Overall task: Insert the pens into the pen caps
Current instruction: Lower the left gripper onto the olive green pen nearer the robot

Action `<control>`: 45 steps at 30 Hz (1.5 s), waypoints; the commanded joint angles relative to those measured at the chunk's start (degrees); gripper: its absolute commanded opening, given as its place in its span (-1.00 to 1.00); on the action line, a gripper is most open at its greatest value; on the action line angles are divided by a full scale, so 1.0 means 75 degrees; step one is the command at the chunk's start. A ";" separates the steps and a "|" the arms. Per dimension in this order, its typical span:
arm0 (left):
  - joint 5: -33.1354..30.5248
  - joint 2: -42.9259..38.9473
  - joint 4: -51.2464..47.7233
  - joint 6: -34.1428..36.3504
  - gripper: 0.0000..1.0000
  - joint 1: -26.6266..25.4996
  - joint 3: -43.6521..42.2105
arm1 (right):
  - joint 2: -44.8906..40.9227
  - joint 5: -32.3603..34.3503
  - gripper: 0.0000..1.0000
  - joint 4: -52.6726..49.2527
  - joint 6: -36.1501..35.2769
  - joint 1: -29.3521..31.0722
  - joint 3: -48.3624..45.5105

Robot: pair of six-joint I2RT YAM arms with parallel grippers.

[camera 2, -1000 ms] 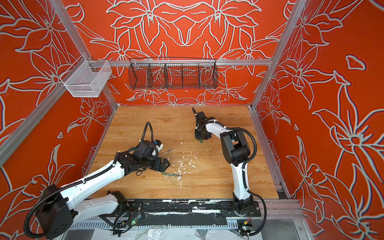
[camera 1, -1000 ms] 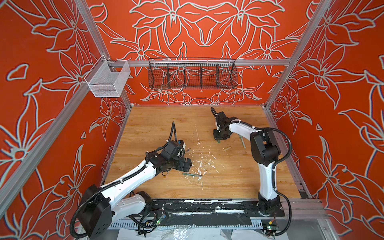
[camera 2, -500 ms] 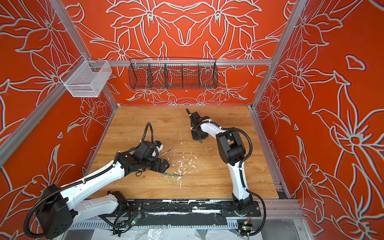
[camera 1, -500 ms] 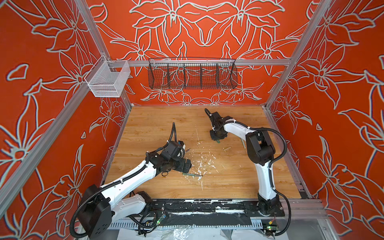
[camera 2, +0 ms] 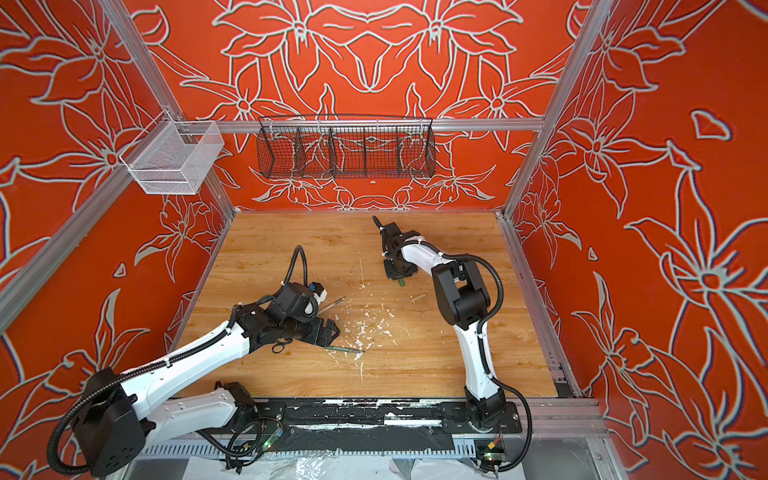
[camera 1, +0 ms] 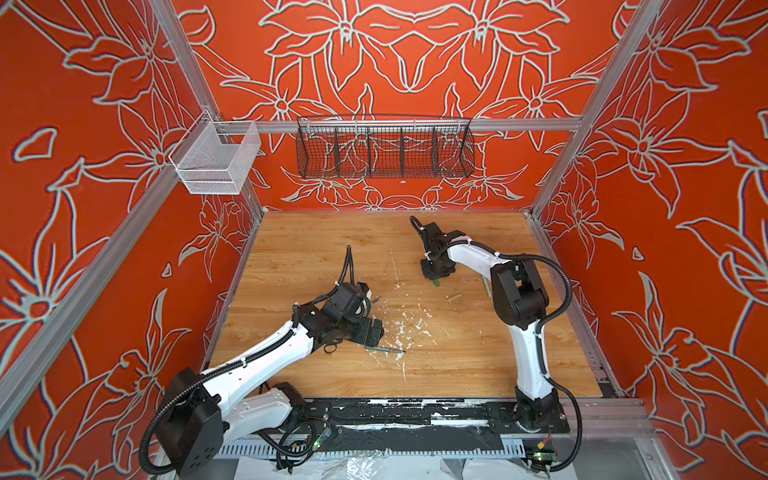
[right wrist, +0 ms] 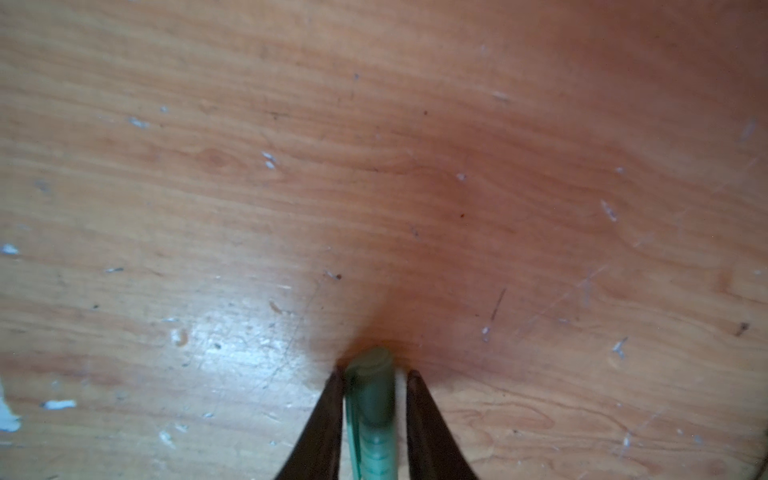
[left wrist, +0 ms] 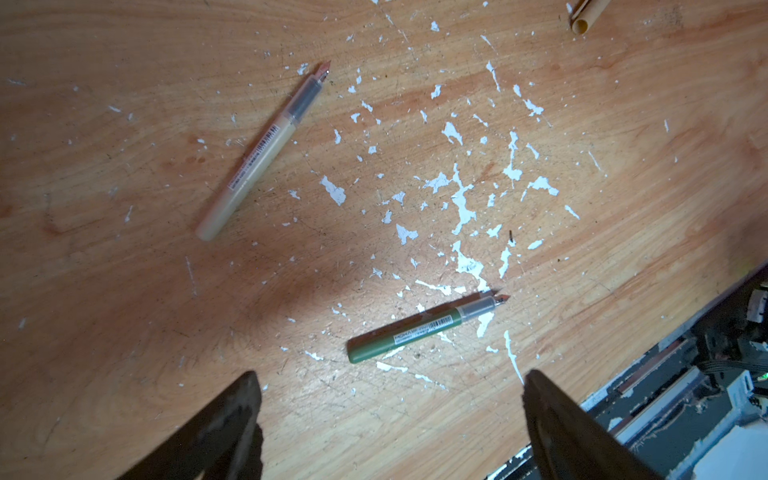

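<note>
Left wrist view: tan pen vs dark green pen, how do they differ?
Colour: tan pen has a cream barrel, dark green pen an olive one. Pose: tan pen lies askew to dark green pen. Place: dark green pen lies just ahead of the open left gripper, tan pen farther off. Both lie flat, uncapped, nibs bare.

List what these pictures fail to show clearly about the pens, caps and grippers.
- Tan cap: cut off by the left wrist view's edge.
- Green cap: blurred in the right wrist view; whether the right gripper grips it cannot be told.
- Pale pen: partly behind the right arm in a top view, too small for detail.
</note>
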 commanded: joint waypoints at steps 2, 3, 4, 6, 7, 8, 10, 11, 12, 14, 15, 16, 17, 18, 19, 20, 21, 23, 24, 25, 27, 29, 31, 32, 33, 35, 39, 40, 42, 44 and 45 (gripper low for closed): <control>-0.0036 0.0147 0.0037 -0.0099 0.94 -0.0045 0.0009 | 0.0209 -0.0153 -0.51 -0.0276 -0.0040 -0.0053 0.0040; -0.0035 0.0172 0.0035 -0.0115 0.94 -0.0047 0.0020 | 0.0211 -0.0135 -0.52 -0.0298 -0.0041 -0.0066 0.0041; -0.0047 0.0203 0.0031 -0.0128 0.94 -0.0042 0.0034 | 0.0205 -0.0107 -0.53 -0.0309 -0.0034 -0.0081 0.0046; -0.0070 0.0249 0.0015 -0.0160 0.94 -0.0042 0.0058 | 0.0152 -0.0055 -0.54 -0.0307 0.0002 -0.0089 -0.0005; -0.0091 0.0272 0.0020 -0.0175 0.94 -0.0044 0.0069 | 0.0104 -0.0022 -0.55 -0.0293 0.0027 -0.0118 -0.0033; -0.0102 0.0289 0.0008 -0.0193 0.94 -0.0051 0.0081 | 0.0048 -0.0009 -0.56 -0.0293 0.0051 -0.0144 -0.0072; -0.0042 0.0368 -0.0001 -0.0196 0.94 -0.0053 0.0081 | -0.0085 -0.0036 -0.57 -0.0219 0.0103 -0.0201 -0.0193; 0.0017 0.0413 -0.0007 -0.0178 0.94 -0.0062 0.0081 | -0.0137 -0.0051 -0.58 -0.0174 0.0116 -0.0212 -0.0259; 0.0050 0.0481 -0.0026 -0.0174 0.94 -0.0085 0.0091 | -0.0206 -0.0092 -0.59 -0.0106 0.0121 -0.0218 -0.0342; -0.0009 0.0678 -0.0174 -0.0268 0.94 -0.0123 0.0177 | -0.0301 -0.0189 -0.62 -0.0047 0.0153 -0.0240 -0.0443; -0.0006 0.0821 -0.0288 -0.0302 0.94 -0.0144 0.0267 | -0.0354 -0.0309 -0.63 -0.0021 0.0141 -0.0262 -0.0484; 0.0050 0.0974 -0.0394 -0.0299 0.94 -0.0174 0.0349 | -0.0410 -0.0418 -0.64 0.0023 0.0157 -0.0273 -0.0516; 0.0065 0.1102 -0.0454 -0.0295 0.94 -0.0224 0.0410 | -0.0463 -0.0523 -0.65 0.0039 0.0189 -0.0277 -0.0553; 0.0114 0.1254 -0.0503 -0.0274 0.94 -0.0300 0.0453 | -0.0524 -0.0658 -0.66 0.0063 0.0213 -0.0288 -0.0584; 0.0224 0.1417 -0.0535 -0.0206 0.94 -0.0370 0.0510 | -0.0590 -0.0767 -0.66 0.0097 0.0228 -0.0300 -0.0628; 0.0329 0.1559 -0.0568 -0.0125 0.94 -0.0430 0.0562 | -0.0640 -0.0838 -0.66 0.0117 0.0239 -0.0306 -0.0665; 0.0424 0.1738 -0.0610 -0.0049 0.94 -0.0514 0.0625 | -0.0712 -0.0897 -0.66 0.0143 0.0266 -0.0312 -0.0711; 0.0387 0.2059 -0.0793 0.0069 0.99 -0.0693 0.0808 | -0.0859 -0.0976 -0.66 0.0224 0.0284 -0.0319 -0.0855; 0.0370 0.2221 -0.0899 0.0181 0.97 -0.0802 0.0919 | -0.0930 -0.1012 -0.66 0.0262 0.0300 -0.0324 -0.0930; 0.0293 0.2337 -0.1001 0.0258 0.96 -0.0907 0.1017 | -0.1001 -0.1045 -0.66 0.0295 0.0307 -0.0335 -0.1013; 0.0082 0.2490 -0.1202 0.0380 0.95 -0.1096 0.1167 | -0.1124 -0.1095 -0.66 0.0347 0.0311 -0.0329 -0.1150; -0.0404 0.2649 -0.1520 0.0406 0.96 -0.1249 0.1346 | -0.1260 -0.1158 -0.66 0.0409 0.0311 -0.0330 -0.1306; -0.0913 0.2873 -0.1784 0.0464 0.98 -0.1417 0.1537 | -0.1414 -0.1177 -0.66 0.0525 0.0342 -0.0335 -0.1526; -0.1008 0.2978 -0.1837 0.0535 0.98 -0.1463 0.1609 | -0.1489 -0.1199 -0.66 0.0570 0.0356 -0.0335 -0.1609; -0.1075 0.3117 -0.1882 0.0604 0.98 -0.1493 0.1697 | -0.1563 -0.1239 -0.66 0.0611 0.0368 -0.0335 -0.1702; -0.1183 0.3406 -0.1930 0.0765 0.98 -0.1538 0.1850 | -0.1682 -0.1303 -0.66 0.0679 0.0401 -0.0336 -0.1831; -0.1293 0.3977 -0.2159 0.1062 0.96 -0.1622 0.2118 | -0.1879 -0.1520 -0.66 0.0803 0.0442 -0.0341 -0.1992; -0.1298 0.4089 -0.2158 0.1126 0.94 -0.1655 0.2144 | -0.1933 -0.1567 -0.66 0.0825 0.0446 -0.0335 -0.2016; -0.1255 0.4291 -0.2196 0.1215 0.91 -0.1682 0.2229 | -0.2032 -0.1627 -0.66 0.0887 0.0483 -0.0335 -0.2109; -0.1331 0.4436 -0.2245 0.1257 0.90 -0.1729 0.2297 | -0.2142 -0.1701 -0.66 0.0962 0.0527 -0.0335 -0.2215; -0.1408 0.4502 -0.2286 0.1245 0.90 -0.1729 0.2340 | -0.2202 -0.1754 -0.66 0.1001 0.0544 -0.0334 -0.2275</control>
